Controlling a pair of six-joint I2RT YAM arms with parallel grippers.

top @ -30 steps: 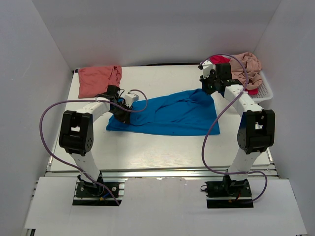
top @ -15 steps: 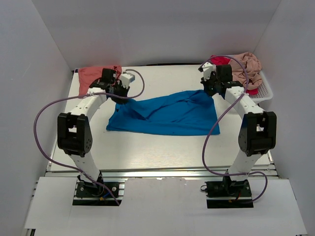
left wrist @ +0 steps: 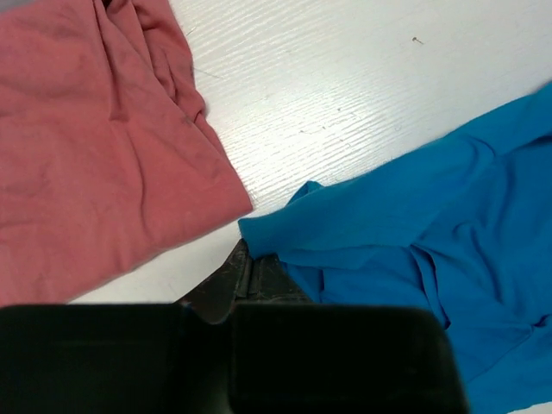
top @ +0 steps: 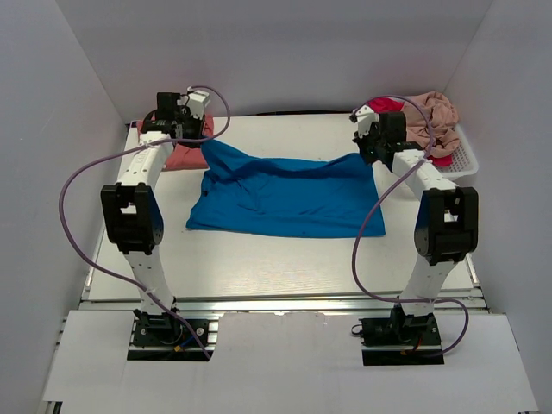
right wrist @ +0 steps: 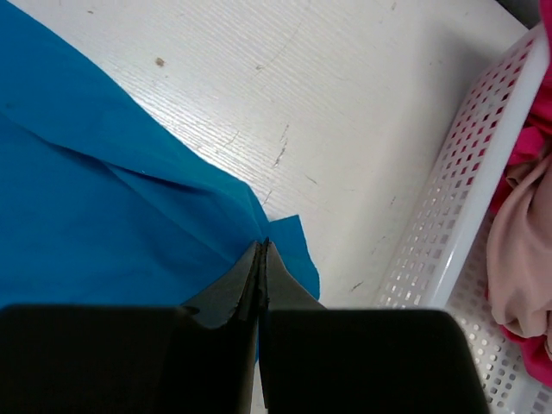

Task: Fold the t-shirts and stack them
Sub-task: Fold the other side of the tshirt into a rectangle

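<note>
White-and-black arms [top: 148,168], purple cables [top: 354,259], seemingly dark fingers [left wrist: 226,283]

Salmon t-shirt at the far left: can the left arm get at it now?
Probably in reach, but not free: the left end effector hangs beside the salmon t-shirt, yet it is shut on a corner of the blue t-shirt.

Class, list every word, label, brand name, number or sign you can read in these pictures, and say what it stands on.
No text can be read in any view.
The blue t-shirt, salmon t-shirt, beige-pink t-shirt and magenta t-shirt are plain, with no print or tag showing.
The white basket and the table carry no lettering.
</note>
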